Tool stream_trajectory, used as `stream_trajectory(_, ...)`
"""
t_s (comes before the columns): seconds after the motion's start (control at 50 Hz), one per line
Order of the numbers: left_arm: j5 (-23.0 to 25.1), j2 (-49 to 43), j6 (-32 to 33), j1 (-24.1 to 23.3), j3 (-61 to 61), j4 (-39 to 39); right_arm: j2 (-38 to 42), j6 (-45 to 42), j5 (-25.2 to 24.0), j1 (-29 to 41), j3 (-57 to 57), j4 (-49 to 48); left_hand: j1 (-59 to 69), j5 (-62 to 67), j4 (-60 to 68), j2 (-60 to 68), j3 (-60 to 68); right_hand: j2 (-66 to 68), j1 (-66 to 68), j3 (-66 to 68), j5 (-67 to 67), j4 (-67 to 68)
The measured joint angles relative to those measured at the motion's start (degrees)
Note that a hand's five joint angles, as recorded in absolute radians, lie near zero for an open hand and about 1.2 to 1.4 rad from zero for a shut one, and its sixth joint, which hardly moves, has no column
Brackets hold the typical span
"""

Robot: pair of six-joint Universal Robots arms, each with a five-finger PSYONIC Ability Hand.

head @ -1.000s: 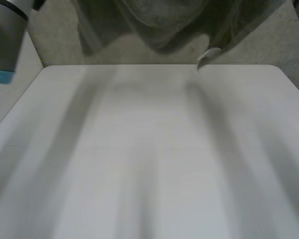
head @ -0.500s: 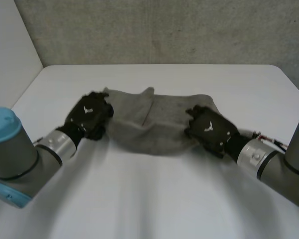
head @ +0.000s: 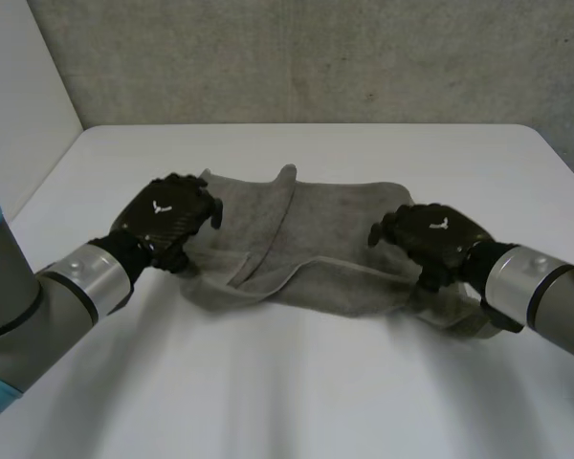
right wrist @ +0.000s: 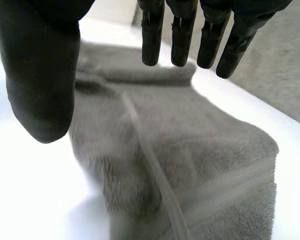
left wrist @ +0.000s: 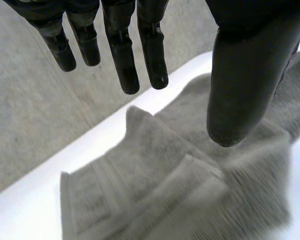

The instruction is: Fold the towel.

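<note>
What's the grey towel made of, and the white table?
The towel looks like soft terry cloth, probably cotton: fuzzy matte pile, flat woven band across it. The table looks like smooth, hard white board, maybe laminate: even surface, no grain showing.

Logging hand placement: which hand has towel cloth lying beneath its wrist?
The right hand: the towel extends beneath its wrist. The left hand sits at the opposite end, its wrist over bare table.
</note>
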Motion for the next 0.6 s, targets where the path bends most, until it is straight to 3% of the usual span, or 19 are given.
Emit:
stream_trajectory(0.16, 0.6, -0.6, 0.6, -1.1, 3.5, -0.4, -4.9, 11.5, 3.1, -2.4, 2.1, -0.6, -1.1, -1.6, 0.0, -1.3, 0.0, 0.0, 0.0, 0.0, 2.1, 0.0)
stream_trajectory(0.3, 1.1, -5.8, 4.0, -1.5, 8.0, -2.8, -5.5, 12.6, 8.7, -3.0, 6.1, -3.7, -1.3, -1.8, 0.0, -1.4, 0.0, 0.1, 0.0, 0.0, 2.7, 0.0)
stream_trajectory(0.4, 3.0, -10.4, 11.5, -1.2, 10.5, -8.0, -4.6, 12.3, 11.7, -2.9, 10.4, -6.2, -1.7, -2.2, 0.0, -1.9, 0.0, 0.1, 0.0, 0.0, 2.7, 0.0)
stream_trajectory(0.6, 8.4, -14.7, 23.6, -0.6, 11.0, -16.4, -2.2, 11.9, 12.2, -3.3, 14.7, -10.1, -3.4, -4.1, 0.0, -3.8, 0.0, 3.4, 2.3, 0.0, 7.0, 0.0)
